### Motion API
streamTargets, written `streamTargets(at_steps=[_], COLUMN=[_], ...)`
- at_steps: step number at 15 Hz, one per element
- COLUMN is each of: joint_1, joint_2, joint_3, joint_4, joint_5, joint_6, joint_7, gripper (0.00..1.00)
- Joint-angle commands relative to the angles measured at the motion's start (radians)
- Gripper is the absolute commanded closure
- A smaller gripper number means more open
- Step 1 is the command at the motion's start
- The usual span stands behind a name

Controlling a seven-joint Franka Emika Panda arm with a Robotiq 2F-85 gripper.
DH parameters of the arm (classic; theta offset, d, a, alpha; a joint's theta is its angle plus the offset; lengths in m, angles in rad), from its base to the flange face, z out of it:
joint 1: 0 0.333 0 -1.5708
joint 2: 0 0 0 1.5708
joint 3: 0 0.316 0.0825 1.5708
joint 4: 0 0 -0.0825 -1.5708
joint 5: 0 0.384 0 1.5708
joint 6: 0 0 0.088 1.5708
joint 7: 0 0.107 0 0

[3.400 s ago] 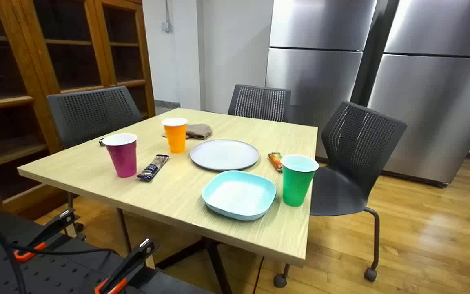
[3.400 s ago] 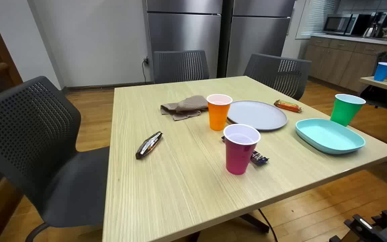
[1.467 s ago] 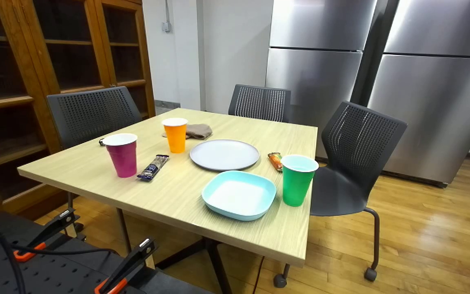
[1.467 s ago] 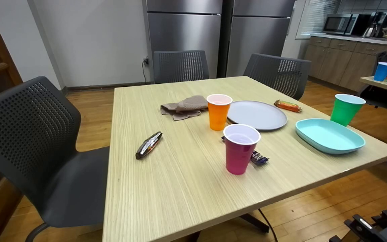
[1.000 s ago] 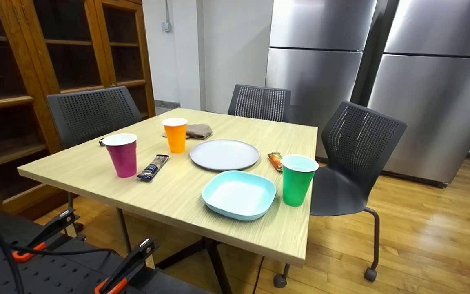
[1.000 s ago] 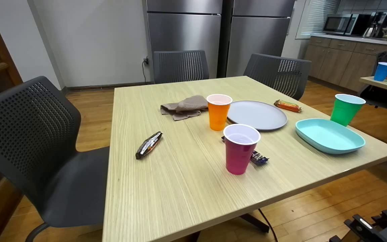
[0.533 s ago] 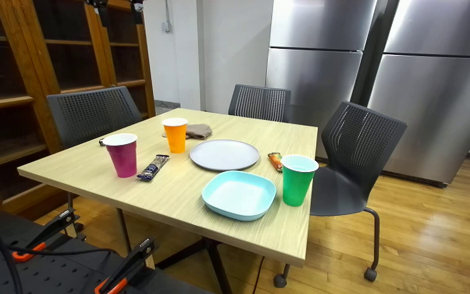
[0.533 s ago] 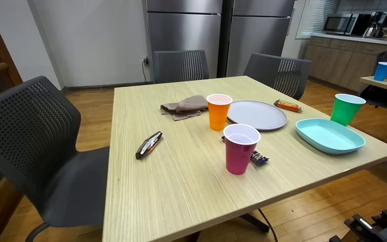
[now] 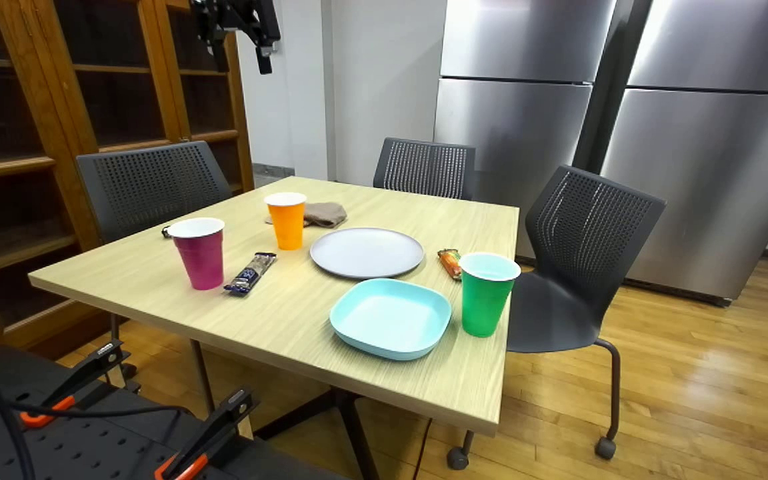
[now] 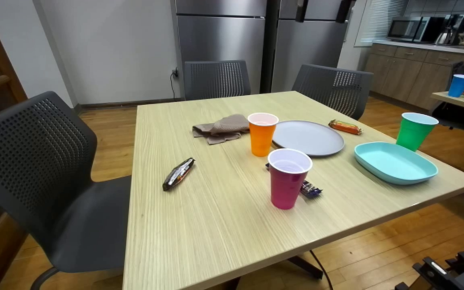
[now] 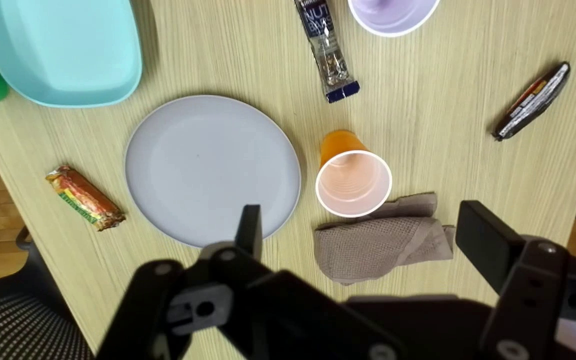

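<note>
My gripper (image 11: 359, 220) stands open high above the table, its two fingers far apart and nothing held between them. A crumpled brown cloth (image 11: 383, 245) shows in the gap in the wrist view, on the tabletop well below. The orange cup (image 11: 337, 142) stands beside that cloth, and a grey round plate (image 11: 203, 160) lies left of the cup. Only the lower ends of the gripper (image 9: 243, 63) hang into an exterior view at the top; just the fingertips (image 10: 301, 12) show in an exterior view. A dark-blue nut bar (image 11: 328, 55) lies near the purple cup (image 10: 286, 185).
A turquoise dish (image 9: 391, 320) and a green cup (image 9: 485, 303) stand by the table corner. An orange-wrapped snack (image 10: 345, 127) lies past the plate, and a black-wrapped snack (image 10: 178, 174) near another edge. Dark chairs (image 9: 424, 167) surround the table (image 10: 199, 225).
The gripper has come down into both exterior views from above; half a second ago only its fingertips showed in an exterior view. The things on the table have not moved.
</note>
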Motion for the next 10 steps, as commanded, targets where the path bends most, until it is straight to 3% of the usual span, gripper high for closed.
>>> streamTargets(at_steps=[1,5,10], joint_1=[-0.001,0.016,0.066], joint_2=[0.139,0.296,0.451], joint_3=[-0.007,-0.033,-0.098], joint_4=[0.061,0.125,0.22], joint_5=[-0.018,-0.069,-0.151], joint_6=[0.115,0.214,0.246], joint_7=[0.059,0.131,0.239], gripper=[0.0,0.0,0.0])
